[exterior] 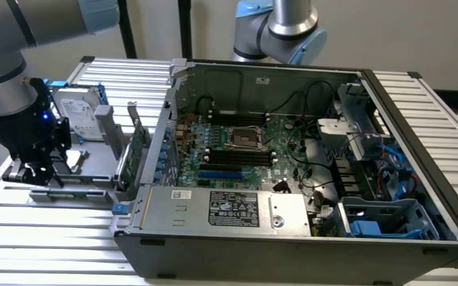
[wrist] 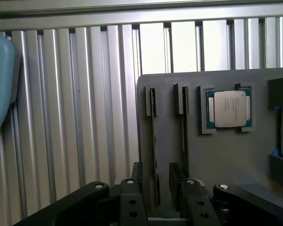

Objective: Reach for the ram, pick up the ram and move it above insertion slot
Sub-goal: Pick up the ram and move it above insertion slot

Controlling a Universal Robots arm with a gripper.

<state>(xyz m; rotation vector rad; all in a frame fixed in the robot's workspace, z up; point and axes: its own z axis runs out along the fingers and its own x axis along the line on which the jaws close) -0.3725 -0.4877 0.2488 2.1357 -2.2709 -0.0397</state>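
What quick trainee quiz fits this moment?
1. True or false: the gripper holds a ram stick clear of the tray.
2. What lies in the tray beside the sticks? A) CPU B) fan C) battery
3. Fill in: ___ ram sticks stand in the tray.
Key: 1 false, the stick sits in its slot with the open gripper above it; 2 A; 3 two.

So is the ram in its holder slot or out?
In. The ram stands on edge, slotted in the gray holder, with the open gripper above it.
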